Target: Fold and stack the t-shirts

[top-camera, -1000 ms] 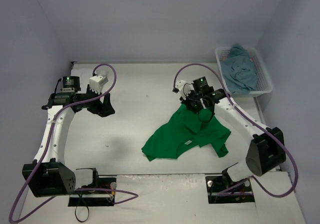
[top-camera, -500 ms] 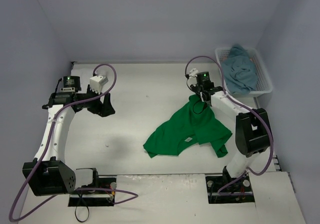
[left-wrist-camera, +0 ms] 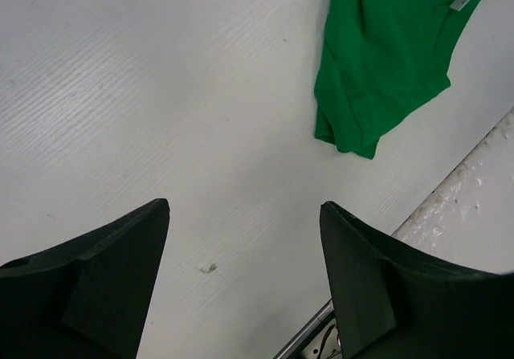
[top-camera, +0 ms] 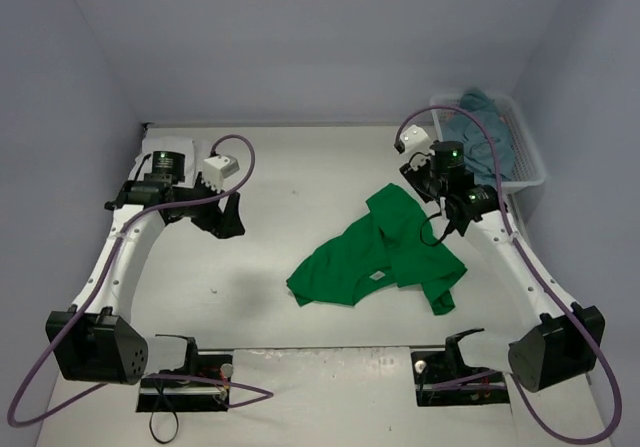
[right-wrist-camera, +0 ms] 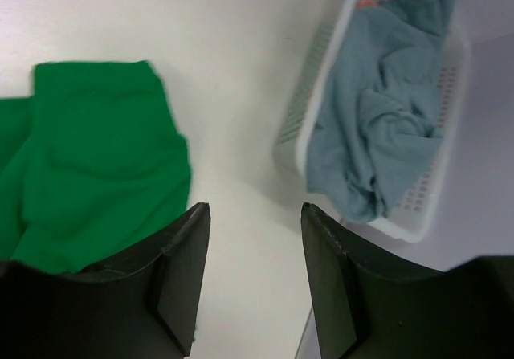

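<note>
A bright green t-shirt lies crumpled on the white table, right of centre; the left wrist view catches its hem, and the right wrist view a flat part. A dull teal-blue t-shirt is bunched in the basket. My right gripper hovers open over bare table between the green shirt and the basket, holding nothing. My left gripper stands open and empty over bare table, left of the green shirt.
The white lattice basket sits at the back right corner against the wall. Purple cables loop off both arms. The table's near edge strip runs past the left gripper. Walls close in the left, back and right.
My right gripper has opened and let go of the green shirt, then swung up and right toward the basket. The shirt's top now lies on the table. My left arm shifted slightly right.
</note>
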`<act>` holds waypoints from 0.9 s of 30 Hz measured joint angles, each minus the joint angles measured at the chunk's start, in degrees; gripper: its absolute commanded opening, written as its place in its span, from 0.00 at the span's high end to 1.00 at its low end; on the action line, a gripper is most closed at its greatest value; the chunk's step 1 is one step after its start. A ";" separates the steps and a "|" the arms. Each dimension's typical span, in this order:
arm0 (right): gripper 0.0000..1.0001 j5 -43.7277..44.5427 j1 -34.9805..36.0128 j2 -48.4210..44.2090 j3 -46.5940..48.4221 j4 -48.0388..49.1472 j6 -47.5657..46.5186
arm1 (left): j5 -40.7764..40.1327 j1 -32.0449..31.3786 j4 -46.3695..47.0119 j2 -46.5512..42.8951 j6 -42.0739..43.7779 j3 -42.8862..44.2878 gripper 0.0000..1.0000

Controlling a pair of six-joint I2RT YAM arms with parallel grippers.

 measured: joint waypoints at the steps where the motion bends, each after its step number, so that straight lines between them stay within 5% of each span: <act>1: 0.53 -1.70 0.02 -0.76 0.55 -1.95 -0.28 | -0.28 -1.03 -0.22 0.46 0.26 0.00 0.30; 8: 0.47 -6.49 6.91 -6.21 -12.39 -10.21 -6.71 | -1.73 -5.75 -1.79 1.36 2.08 0.02 0.30; 16: 0.46 -6.78 6.62 -6.32 -25.42 -15.34 -17.51 | -3.96 -11.58 -3.19 6.86 4.09 3.82 0.30; 27: 0.51 -5.60 -12.55 -14.14 -18.64 -5.51 -14.45 | -10.84 -33.68 -6.38 25.70 8.70 20.90 0.30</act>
